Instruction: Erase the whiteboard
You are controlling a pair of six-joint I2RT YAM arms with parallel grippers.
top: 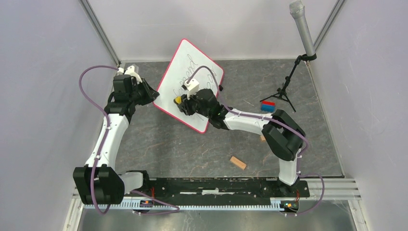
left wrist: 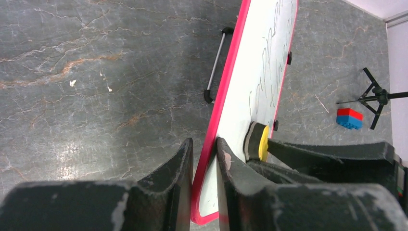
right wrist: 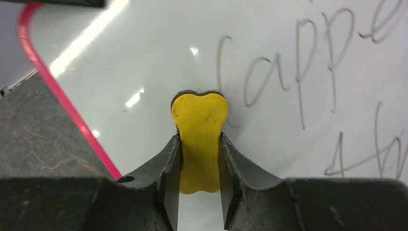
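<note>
Red-rimmed white whiteboard (top: 171,91), yellow eraser (right wrist: 199,130), grey-veined table (left wrist: 96,72).

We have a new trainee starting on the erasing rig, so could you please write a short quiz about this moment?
1. True or false: the left hand is open and clear of the whiteboard.
2. What does the right hand hold? A) a marker B) a yellow eraser C) nothing
3. Short answer: what on the board shows the job is unfinished?

Key: 1 false, it is shut on the board's edge. 2 B. 3 the handwriting.
</note>
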